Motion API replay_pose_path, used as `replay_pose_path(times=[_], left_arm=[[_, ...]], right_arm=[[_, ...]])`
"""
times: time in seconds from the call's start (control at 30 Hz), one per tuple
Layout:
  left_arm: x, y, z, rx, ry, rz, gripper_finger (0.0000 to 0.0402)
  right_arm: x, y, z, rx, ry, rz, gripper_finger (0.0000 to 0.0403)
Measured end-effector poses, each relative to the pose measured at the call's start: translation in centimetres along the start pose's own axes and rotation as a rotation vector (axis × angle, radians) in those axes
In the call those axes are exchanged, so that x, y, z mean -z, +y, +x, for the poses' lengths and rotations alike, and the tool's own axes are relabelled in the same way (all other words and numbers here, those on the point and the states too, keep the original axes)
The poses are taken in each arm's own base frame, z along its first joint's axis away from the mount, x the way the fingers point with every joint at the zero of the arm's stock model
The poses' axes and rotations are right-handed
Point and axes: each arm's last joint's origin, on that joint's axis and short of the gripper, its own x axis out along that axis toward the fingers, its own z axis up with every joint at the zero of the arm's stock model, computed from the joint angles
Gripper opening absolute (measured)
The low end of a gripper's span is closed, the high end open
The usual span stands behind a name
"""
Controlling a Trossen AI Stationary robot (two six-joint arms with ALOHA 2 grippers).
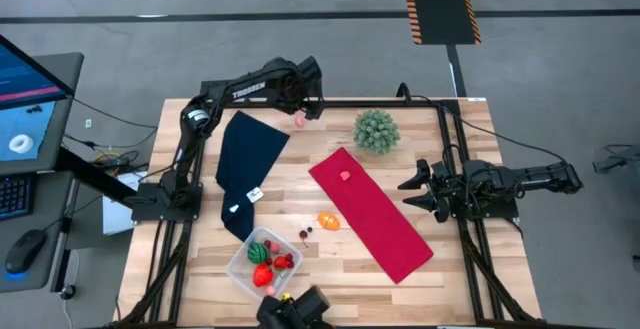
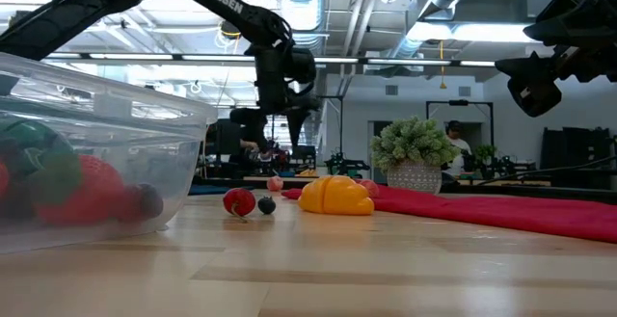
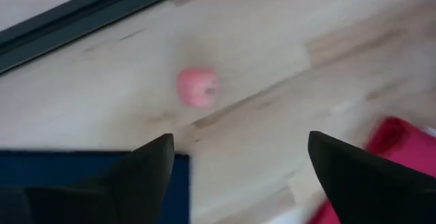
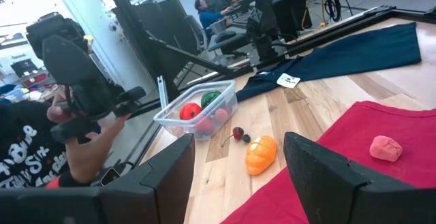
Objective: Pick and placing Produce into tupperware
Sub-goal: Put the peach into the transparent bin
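Observation:
The clear tupperware [image 1: 243, 269] stands near the table's front edge, with red and green produce [image 1: 266, 260] inside. An orange piece [image 1: 328, 221] and a cherry [image 1: 305, 233] lie on the wood beside it. One pink piece [image 1: 345, 176] rests on the red cloth [image 1: 385, 229]. Another pink piece [image 3: 198, 86] lies near the far edge. My left gripper [image 3: 238, 142] hangs open just above that piece, pointing down, its fingers apart and touching nothing. My right gripper [image 1: 410, 194] waits open at the table's right side.
A dark blue cloth [image 1: 245, 164] lies at the left, close to the far pink piece. A spiky green plant ball [image 1: 376, 131] stands at the back. A dark frame rail [image 1: 380, 100] runs along the far edge. Bare wood lies between the cloths.

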Motion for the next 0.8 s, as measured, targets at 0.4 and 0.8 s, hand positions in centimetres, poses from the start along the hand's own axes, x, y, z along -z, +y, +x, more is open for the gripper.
replay_pose_path(times=[0.4,0.8], left_arm=[[-0.4,-0.2,0.2,0.041,-0.031,0.004,0.0336],[-0.4,0.0,1.3,0.047,-0.045,-0.068,0.0336]], right_arm=[[0.0,0.0,0.0,0.0,0.0,0.0,0.0249],[0.0,0.0,0.0,0.0,0.0,0.0,0.0249]])
